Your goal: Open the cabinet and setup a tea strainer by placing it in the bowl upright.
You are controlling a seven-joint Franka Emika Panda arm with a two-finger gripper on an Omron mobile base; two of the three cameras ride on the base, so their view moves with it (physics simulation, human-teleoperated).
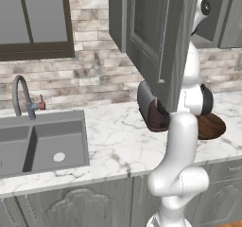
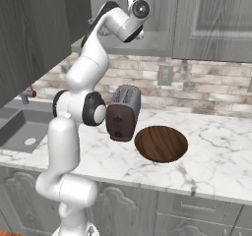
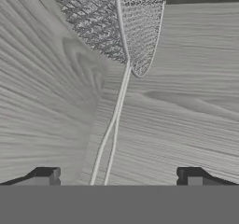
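Grey wood grain makes up the surface under the tea strainer (image 3: 140, 27) in the hand view: the mesh cup lies on its side with a thin wire handle running from it down toward the bottom of that view, between the two dark fingertips (image 3: 46, 175). The jaws are spread wide, one tip at each lower corner, and neither touches the strainer or its wire. The gripper (image 3: 119, 177) straddles the handle's near end.

From the base views, the cabinet (image 1: 156, 32) stands with its door swung out toward the camera, and the white arm reaches up past that door into the cabinet (the hand itself is hidden behind the door and the cabinet body).

Taking the toaster (image 2: 123, 113) as the landmark: the dark red and grey toaster sits on the marble desk (image 2: 216, 146) below the open cabinet. The bowl (image 2: 161, 143), dark brown and wood-grained, rests on the desk just to the right of the toaster in the right base view, near but not touching it, and nothing is in it. Well to the left of the toaster lies the sink (image 1: 42, 145) with its curved faucet (image 1: 21, 96) behind it.
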